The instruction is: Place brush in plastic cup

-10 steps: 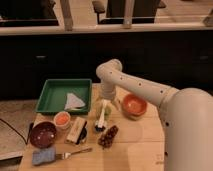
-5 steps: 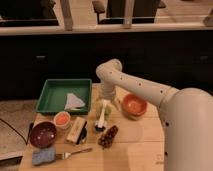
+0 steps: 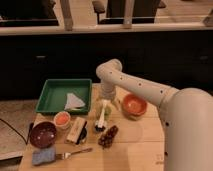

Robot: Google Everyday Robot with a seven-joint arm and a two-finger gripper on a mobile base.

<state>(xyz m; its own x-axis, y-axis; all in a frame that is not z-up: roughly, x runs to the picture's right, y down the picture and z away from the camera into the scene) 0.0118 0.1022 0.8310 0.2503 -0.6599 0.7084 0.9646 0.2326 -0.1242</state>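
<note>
In your camera view, the green tray [image 3: 50, 97] holds a white crumpled sheet [image 3: 74, 102], the cream cup [image 3: 62, 119] shows orange inside, and the orange bowl [image 3: 134, 105] and dark bowl [image 3: 43, 133] look bare. The gripper [image 3: 105, 102] hangs over the wooden table [image 3: 135, 150], just left of the orange bowl. The brush [image 3: 102, 116] runs down directly below it, white handle up, dark head near the grapes [image 3: 108, 136]. The pale green plastic cup [image 3: 99, 107] sits right at the gripper, partly hidden.
</note>
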